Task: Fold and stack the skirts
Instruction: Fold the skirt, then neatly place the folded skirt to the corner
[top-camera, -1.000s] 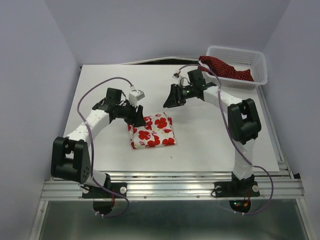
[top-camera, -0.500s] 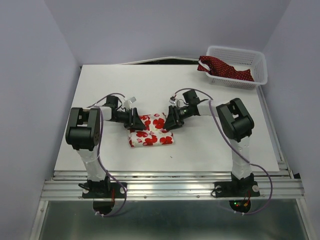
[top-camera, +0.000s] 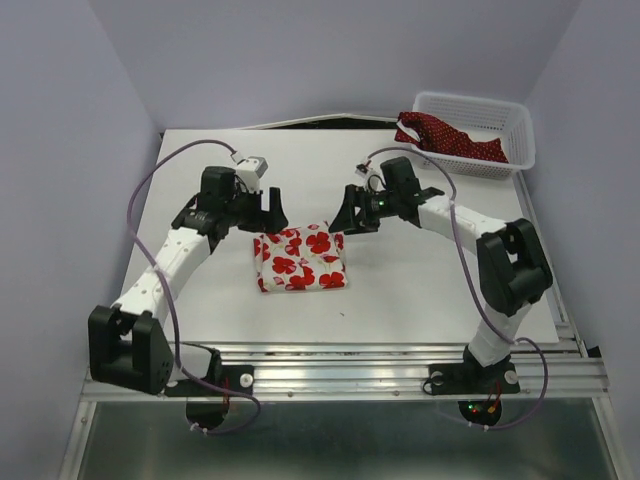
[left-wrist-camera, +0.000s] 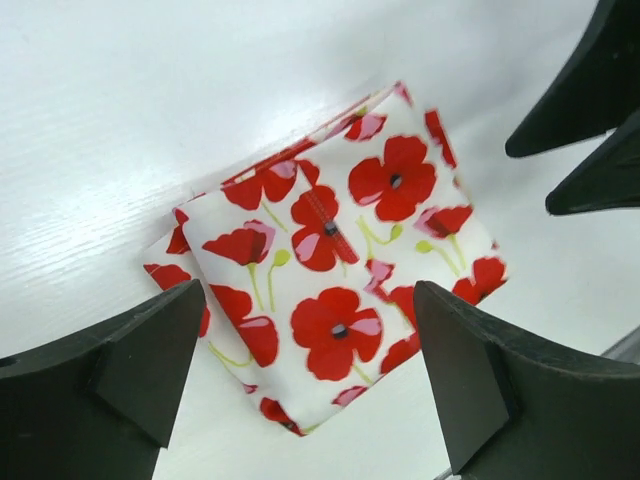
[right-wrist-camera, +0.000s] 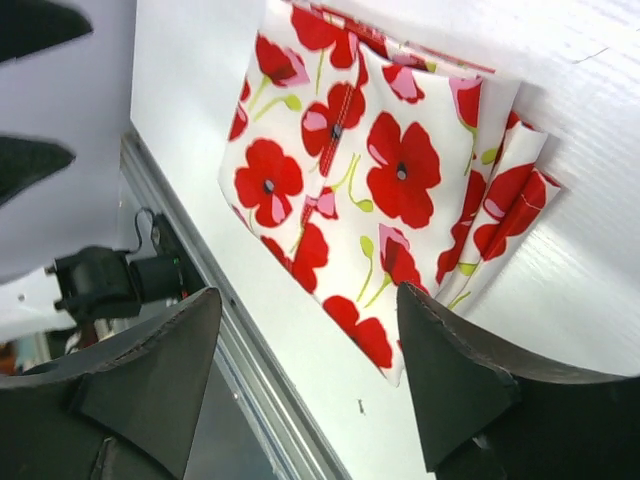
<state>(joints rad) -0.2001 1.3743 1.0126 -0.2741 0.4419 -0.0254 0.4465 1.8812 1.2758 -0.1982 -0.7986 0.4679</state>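
Observation:
The white skirt with red poppies (top-camera: 300, 260) lies folded into a small square on the table. It also shows in the left wrist view (left-wrist-camera: 335, 285) and the right wrist view (right-wrist-camera: 370, 190). The dark red dotted skirt (top-camera: 450, 138) lies bunched in the white basket (top-camera: 500, 115) at the far right. My left gripper (top-camera: 268, 212) is open and empty, raised above the folded skirt's far left corner. My right gripper (top-camera: 350, 215) is open and empty, raised above its far right corner. Neither touches the cloth.
The white lattice basket stands at the table's far right corner. The metal rail (top-camera: 340, 375) runs along the near edge. Purple cables loop over both arms. Lilac walls close in the table on three sides.
Both grippers were above the far edge of the folded skirt half a second ago. They have drawn apart, leaving the skirt folded on the table.

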